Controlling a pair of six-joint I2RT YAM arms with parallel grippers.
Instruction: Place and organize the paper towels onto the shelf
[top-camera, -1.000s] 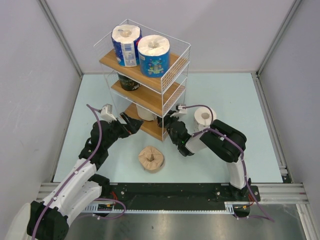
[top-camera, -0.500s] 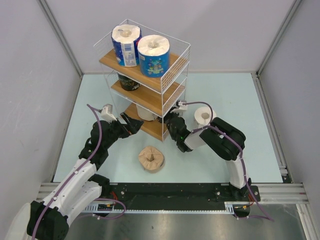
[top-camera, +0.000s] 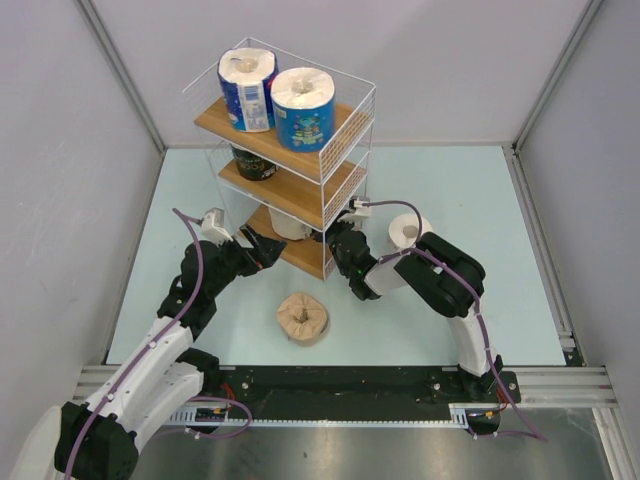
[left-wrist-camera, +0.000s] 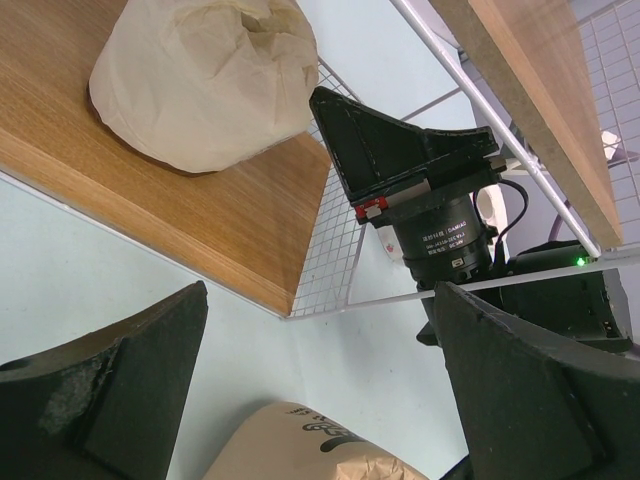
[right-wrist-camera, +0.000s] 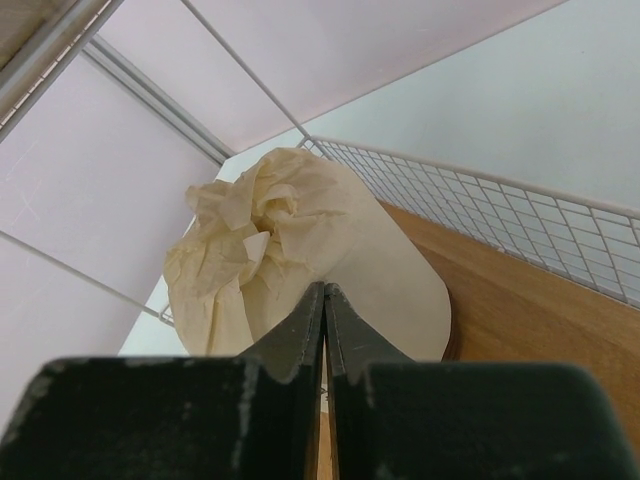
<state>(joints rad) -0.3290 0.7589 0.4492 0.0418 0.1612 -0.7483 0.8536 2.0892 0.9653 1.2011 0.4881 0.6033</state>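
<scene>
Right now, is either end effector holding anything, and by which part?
Nothing is held. The left end effector is open and empty; the right end effector is shut on nothing, pointing at the cream roll.

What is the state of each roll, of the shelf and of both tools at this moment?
Blue-wrapped rolls: upright, side by side on the top tier.
Dark-wrapped roll: on the middle tier.
Cream roll: on the bottom tier.
Tan-brown roll: on the table, in front of the shelf.
White roll: on the table, right of the shelf.
Shelf: upright.
Left tool: open, empty.
Right tool: shut, empty.
</scene>
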